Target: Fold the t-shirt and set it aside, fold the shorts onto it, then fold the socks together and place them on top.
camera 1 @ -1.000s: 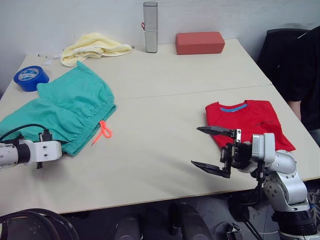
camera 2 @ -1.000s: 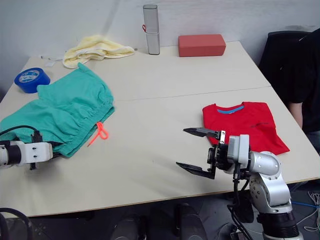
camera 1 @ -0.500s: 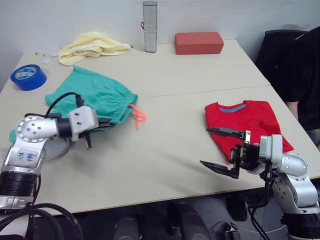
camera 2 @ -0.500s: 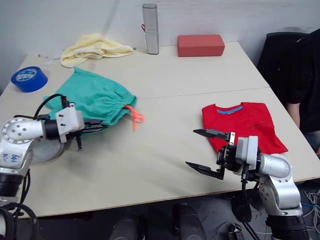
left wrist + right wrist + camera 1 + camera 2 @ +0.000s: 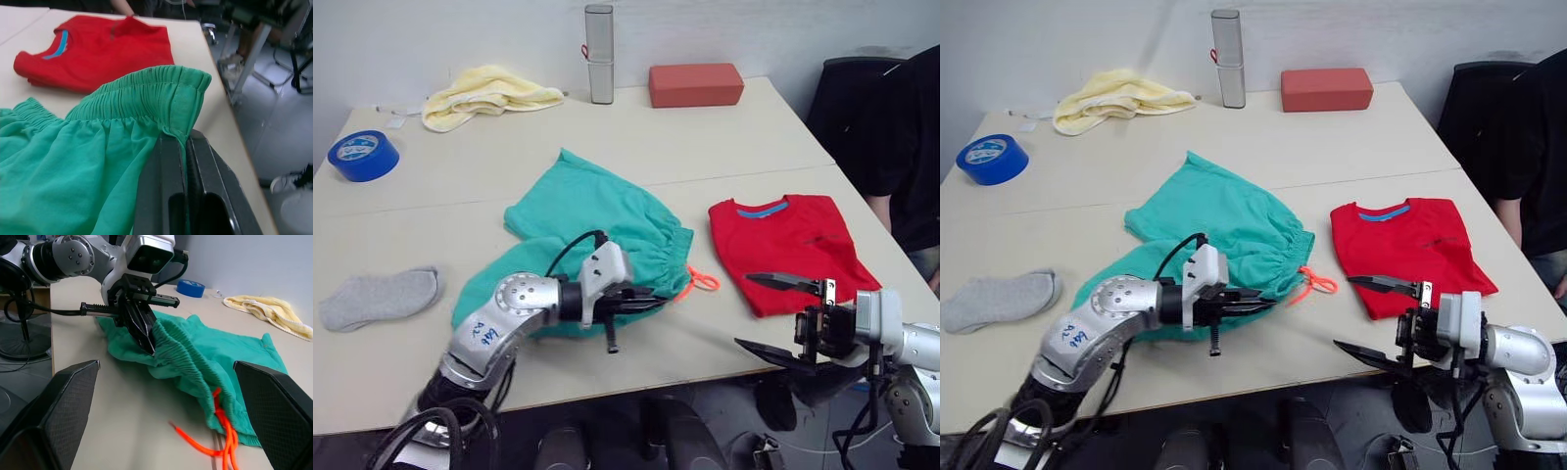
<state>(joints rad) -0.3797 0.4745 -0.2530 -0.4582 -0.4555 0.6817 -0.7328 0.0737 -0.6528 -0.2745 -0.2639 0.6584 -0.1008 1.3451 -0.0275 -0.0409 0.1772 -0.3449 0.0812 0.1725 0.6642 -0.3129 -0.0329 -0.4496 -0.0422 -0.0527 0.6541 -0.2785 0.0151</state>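
Mid-table, the left end effector (image 5: 641, 301) pinches the rumpled teal shorts (image 5: 597, 211) by the waistband

On the silver forearm behind my left claw (image 5: 1234, 302) there is a white sticker (image 5: 1073, 336) with handwritten blue marks, too small for me to make out. The blue tape roll (image 5: 362, 155) far behind that claw carries pale print I cannot read.

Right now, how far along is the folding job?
The t-shirt already lies folded near the table's right edge. The left gripper is shut on the shorts waistband, not yet on the t-shirt. One sock lies unfolded at the left. The right gripper hangs open.
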